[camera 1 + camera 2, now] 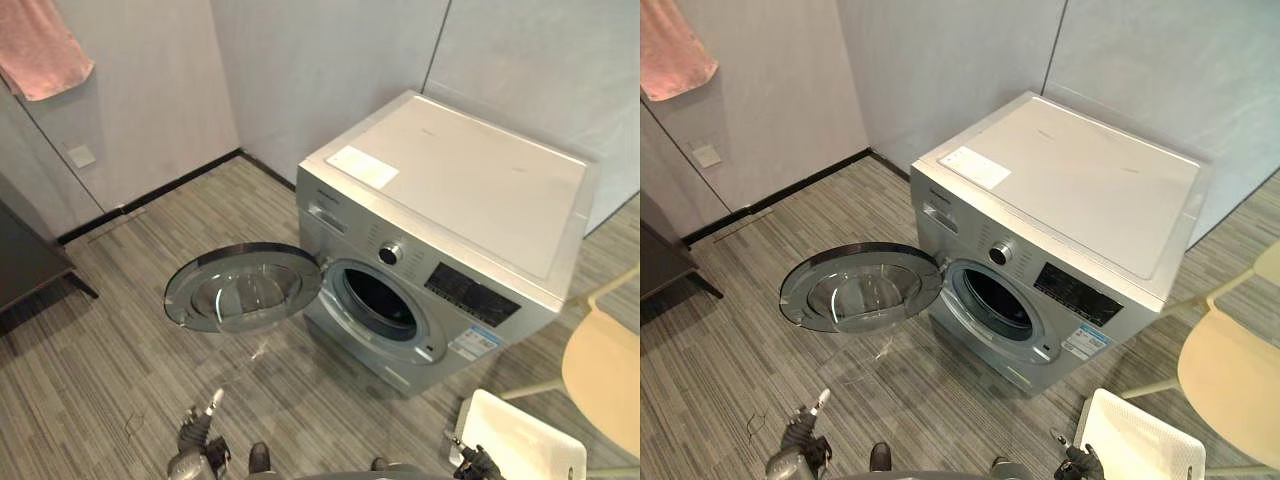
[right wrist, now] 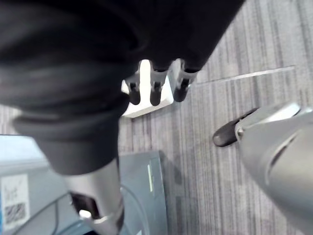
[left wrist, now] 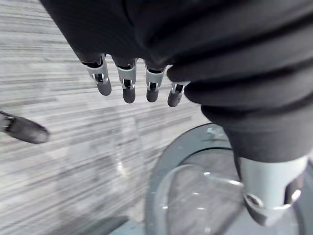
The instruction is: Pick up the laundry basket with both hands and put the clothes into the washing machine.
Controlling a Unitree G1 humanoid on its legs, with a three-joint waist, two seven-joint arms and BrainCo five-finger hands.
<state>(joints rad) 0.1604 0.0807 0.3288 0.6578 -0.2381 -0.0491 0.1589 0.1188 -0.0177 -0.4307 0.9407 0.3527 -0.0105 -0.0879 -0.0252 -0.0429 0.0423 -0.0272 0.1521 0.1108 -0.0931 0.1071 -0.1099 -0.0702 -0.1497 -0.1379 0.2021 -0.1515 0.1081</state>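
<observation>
White laundry basket [image 1: 522, 436] stands on the floor [image 1: 120, 360] beside the silver washing machine [image 1: 450, 190], whose door [image 1: 243, 288] is open. Left hand [image 1: 200, 428] and right hand [image 1: 476, 464] hang low, fingers relaxed, empty.

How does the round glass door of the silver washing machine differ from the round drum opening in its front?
The round glass door is swung fully open and stands out over the striped grey floor; the drum opening sits fixed in the machine's front. The door shows clear glass inside a grey ring, while the opening looks dark inside. Both are round and belong to the silver washing machine.
</observation>
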